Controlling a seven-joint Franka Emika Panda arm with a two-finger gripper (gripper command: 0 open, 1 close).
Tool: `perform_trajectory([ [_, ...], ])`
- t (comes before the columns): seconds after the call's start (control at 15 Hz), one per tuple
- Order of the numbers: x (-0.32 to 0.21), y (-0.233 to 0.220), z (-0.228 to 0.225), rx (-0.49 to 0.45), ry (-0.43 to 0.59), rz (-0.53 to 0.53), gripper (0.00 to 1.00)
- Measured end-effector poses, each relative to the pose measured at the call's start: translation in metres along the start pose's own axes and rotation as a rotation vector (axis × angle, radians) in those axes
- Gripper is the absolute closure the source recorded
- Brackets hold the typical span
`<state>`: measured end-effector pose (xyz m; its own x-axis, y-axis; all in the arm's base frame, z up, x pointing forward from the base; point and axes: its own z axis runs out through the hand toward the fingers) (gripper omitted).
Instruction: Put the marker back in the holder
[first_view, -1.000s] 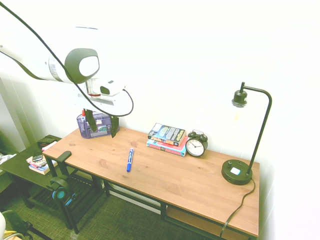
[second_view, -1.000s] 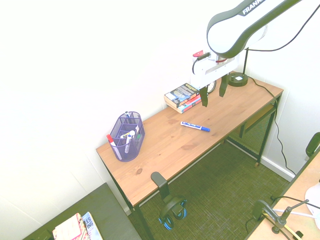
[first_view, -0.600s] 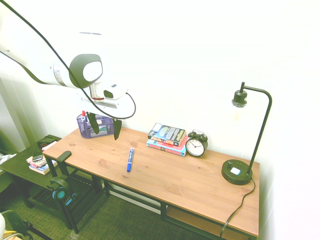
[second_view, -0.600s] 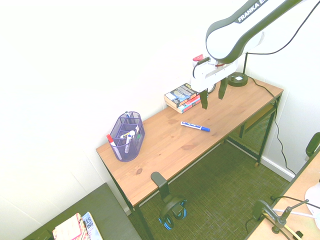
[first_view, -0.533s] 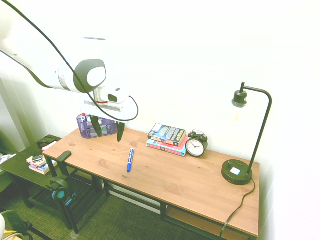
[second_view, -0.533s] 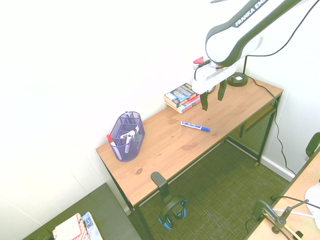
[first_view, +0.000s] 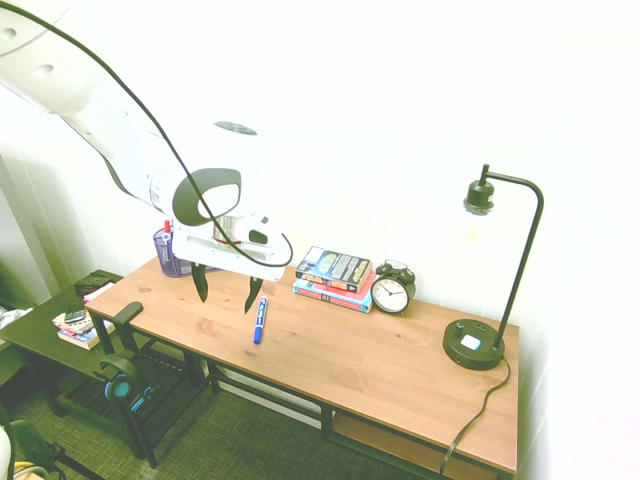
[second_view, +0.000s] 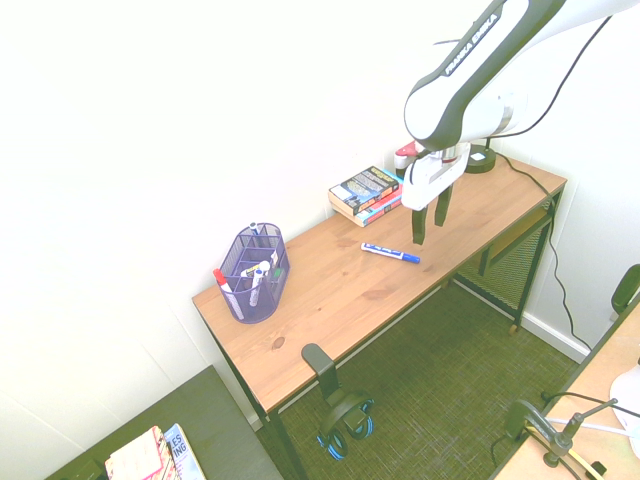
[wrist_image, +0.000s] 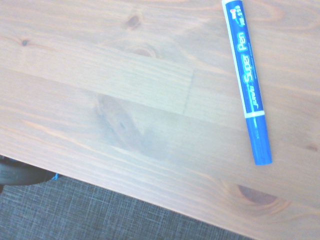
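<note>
The blue marker (first_view: 260, 319) lies flat on the wooden table (first_view: 380, 360), about midway along its front half; it also shows as marker (second_view: 390, 253) and close up as marker (wrist_image: 248, 85) with white print on its barrel. My gripper (first_view: 227, 290) hangs open and empty well above the table, a little to the side of the marker, fingers pointing down; from the other side the gripper (second_view: 429, 222) is near the marker's end. The purple mesh holder (second_view: 255, 272) stands at the table's far end, and the holder (first_view: 163, 254) is mostly hidden behind my arm.
A stack of books (first_view: 335, 275), a black alarm clock (first_view: 391, 290) and a black desk lamp (first_view: 475, 345) line the wall side. Pens, one red-capped (second_view: 222, 281), stand in the holder. Headphones (first_view: 120, 380) hang off the table's end, beside a low side table (first_view: 40, 335).
My arm has come down, with little sideways movement, but is still well above the table. The fingers stayed open. The marker has not moved.
</note>
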<state>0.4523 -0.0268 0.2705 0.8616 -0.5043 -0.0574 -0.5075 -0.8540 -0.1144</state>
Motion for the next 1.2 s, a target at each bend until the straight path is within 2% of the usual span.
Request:
perform_trajectory([
  [0.27, 0.012, -0.005, 0.042, 0.006, 0.111, -0.158, 0.00],
  [0.73, 0.029, -0.005, 0.100, -0.009, 0.163, -0.240, 0.00],
  [0.8, 0.032, -0.007, 0.107, -0.003, 0.171, -0.252, 1.00],
  [1.2, 0.055, -0.023, 0.118, 0.028, 0.202, -0.263, 1.00],
])
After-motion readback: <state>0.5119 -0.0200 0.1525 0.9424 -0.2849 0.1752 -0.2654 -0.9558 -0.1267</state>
